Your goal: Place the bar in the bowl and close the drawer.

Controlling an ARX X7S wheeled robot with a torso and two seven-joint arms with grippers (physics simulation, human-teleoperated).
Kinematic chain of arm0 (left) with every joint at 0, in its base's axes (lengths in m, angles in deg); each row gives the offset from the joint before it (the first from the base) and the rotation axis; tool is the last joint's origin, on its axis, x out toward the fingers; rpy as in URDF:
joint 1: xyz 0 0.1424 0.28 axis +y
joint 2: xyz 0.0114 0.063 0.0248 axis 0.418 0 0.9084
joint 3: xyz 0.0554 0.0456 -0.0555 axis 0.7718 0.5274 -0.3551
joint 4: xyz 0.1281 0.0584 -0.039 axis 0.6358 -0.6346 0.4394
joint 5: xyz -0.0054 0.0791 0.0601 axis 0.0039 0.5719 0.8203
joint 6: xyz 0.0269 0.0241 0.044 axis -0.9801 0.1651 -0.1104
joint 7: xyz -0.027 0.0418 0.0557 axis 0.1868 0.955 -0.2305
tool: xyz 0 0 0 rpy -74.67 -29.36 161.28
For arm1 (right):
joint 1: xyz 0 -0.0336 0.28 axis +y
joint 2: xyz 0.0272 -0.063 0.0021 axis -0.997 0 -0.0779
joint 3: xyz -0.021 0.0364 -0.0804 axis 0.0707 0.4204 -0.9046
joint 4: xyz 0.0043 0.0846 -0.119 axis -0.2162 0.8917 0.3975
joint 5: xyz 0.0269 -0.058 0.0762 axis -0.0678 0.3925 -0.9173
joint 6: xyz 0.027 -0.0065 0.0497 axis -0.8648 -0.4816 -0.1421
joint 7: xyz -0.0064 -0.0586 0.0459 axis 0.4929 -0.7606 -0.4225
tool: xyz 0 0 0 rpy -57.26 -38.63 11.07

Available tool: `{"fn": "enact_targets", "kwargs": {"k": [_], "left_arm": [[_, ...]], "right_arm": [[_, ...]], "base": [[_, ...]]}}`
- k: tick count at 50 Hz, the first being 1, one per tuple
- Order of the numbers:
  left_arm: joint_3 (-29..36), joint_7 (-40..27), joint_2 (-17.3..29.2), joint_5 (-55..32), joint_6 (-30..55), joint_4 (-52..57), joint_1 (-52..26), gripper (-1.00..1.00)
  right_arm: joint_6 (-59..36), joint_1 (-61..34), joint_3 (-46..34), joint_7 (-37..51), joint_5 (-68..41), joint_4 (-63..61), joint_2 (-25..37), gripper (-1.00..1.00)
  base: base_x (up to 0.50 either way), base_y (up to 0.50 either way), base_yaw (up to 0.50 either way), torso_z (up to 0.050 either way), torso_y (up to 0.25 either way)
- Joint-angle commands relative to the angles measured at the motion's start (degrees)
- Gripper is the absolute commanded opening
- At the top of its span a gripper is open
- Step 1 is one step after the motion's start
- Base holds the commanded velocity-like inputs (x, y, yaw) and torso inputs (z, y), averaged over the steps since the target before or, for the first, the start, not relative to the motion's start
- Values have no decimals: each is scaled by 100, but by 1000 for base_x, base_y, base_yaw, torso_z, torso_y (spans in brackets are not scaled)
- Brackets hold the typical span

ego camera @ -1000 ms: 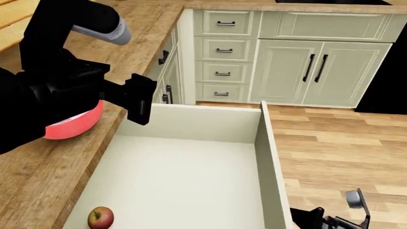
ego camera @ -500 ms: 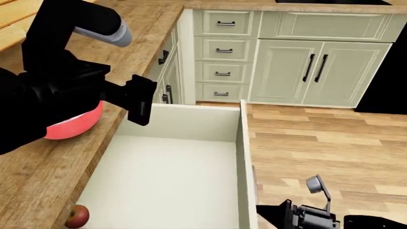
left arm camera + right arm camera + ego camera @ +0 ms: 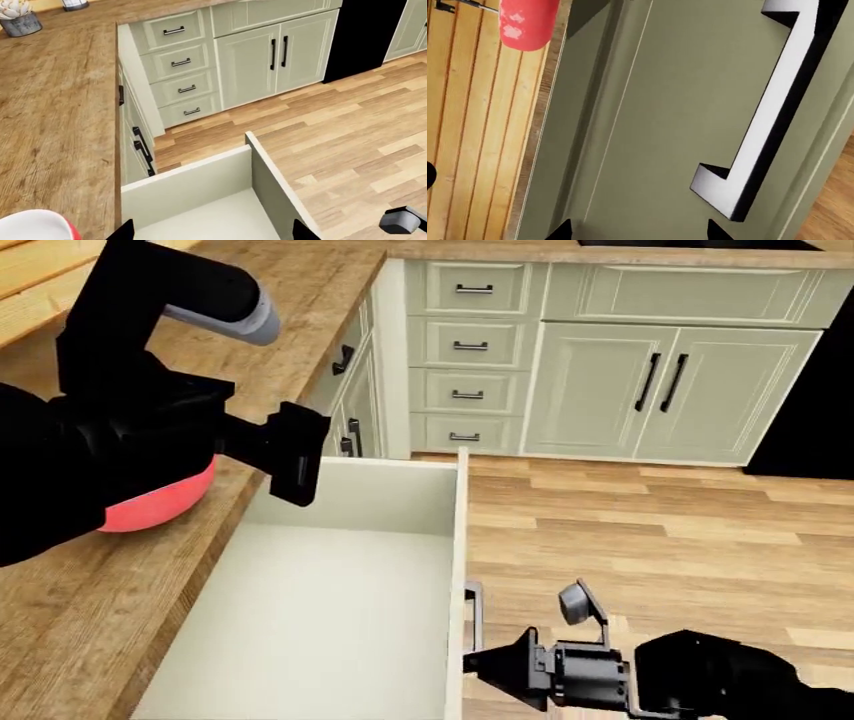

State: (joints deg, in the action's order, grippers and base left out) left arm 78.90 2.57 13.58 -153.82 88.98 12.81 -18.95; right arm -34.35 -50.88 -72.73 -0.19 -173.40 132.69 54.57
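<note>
The drawer (image 3: 334, 610) stands partly open beside the wooden counter, its white inside bare in the head view. Its sage-green front (image 3: 680, 125) with the bar handle (image 3: 767, 115) fills the right wrist view. My right gripper (image 3: 487, 665) is open, fingertips right up at that front just below the handle (image 3: 470, 618). The coral-red bowl (image 3: 160, 502) sits on the counter, mostly hidden behind my left arm. Its white inside (image 3: 37, 226) shows in the left wrist view. My left gripper (image 3: 294, 455) hangs open and empty over the drawer's back corner. The bar handle shows in the head view too.
A stack of narrower drawers (image 3: 470, 345) and double cabinet doors (image 3: 661, 380) stand at the far side of the plank floor (image 3: 694, 540). A dark appliance (image 3: 363, 37) is beside them. A small pot (image 3: 20, 22) sits far back on the counter (image 3: 80, 620).
The drawer front has slid left, inward, with my right gripper following against it. The apple at the drawer's near corner has dropped out of view. My left arm has not moved.
</note>
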Motion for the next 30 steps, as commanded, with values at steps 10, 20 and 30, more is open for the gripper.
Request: {"fn": "enact_targets", "kwargs": {"k": [10, 20, 30], "left_arm": [[37, 66, 20, 51, -21, -7, 13, 100], [57, 106, 15, 88, -31, -13, 17, 100], [55, 126, 64, 89, -53, 12, 36, 100]], "right_arm": [[-745, -635, -94, -1685, 215, 2010, -1510, 100], [-1167, -760, -283, -2358, -111, 2413, -1757, 100], [-1070, -861, -1017, -2430, -752, 2413, -1986, 100]], "base": [[0, 0, 0, 0, 1], [0, 0, 0, 0, 0], [0, 0, 0, 0, 1]]}}
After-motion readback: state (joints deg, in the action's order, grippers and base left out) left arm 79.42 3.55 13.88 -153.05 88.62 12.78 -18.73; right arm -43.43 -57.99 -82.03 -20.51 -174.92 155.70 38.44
